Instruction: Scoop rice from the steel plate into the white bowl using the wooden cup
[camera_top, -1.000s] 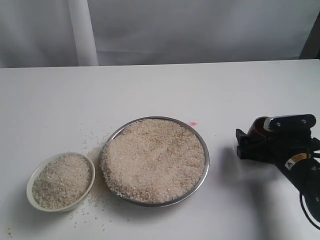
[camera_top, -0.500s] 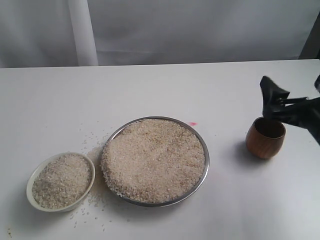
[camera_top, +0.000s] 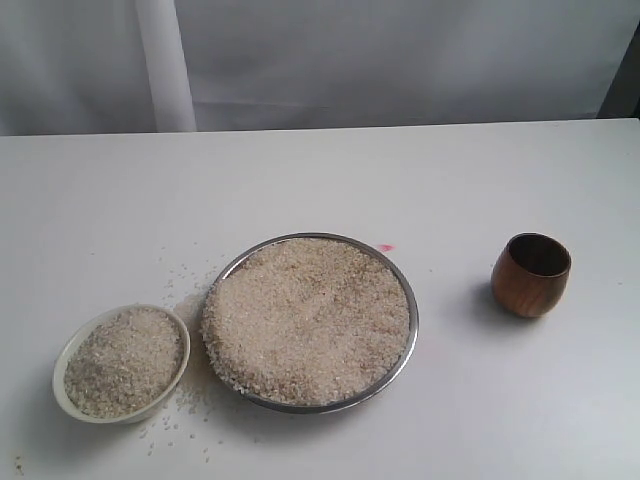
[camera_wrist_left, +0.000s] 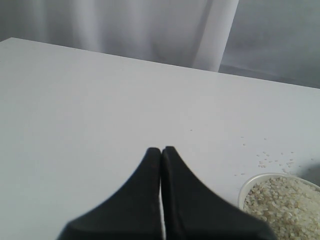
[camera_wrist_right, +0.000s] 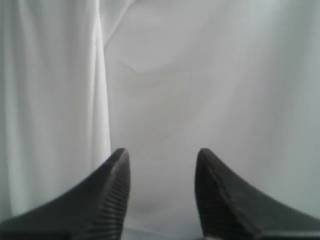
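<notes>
Rice (camera_top: 122, 362) fills the white bowl (camera_top: 58, 378), the steel plate (camera_top: 413, 320) is heaped, and the wooden cup (camera_top: 530, 285) stands unheld at right; left gripper (camera_wrist_left: 161, 150) pinched empty, right gripper (camera_wrist_right: 162, 152) spread.

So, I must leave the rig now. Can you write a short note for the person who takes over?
The left hand is shut and empty, over the table near the white bowl.
The right hand is open and empty, pointing at the curtain.
The wooden cup stands upright and free, right of the steel plate.
The plate is heaped with rice. The bowl is nearly full, with loose grains spilled beside it.
To do, if more is wanted: grasp the cup and scoop again.
</notes>
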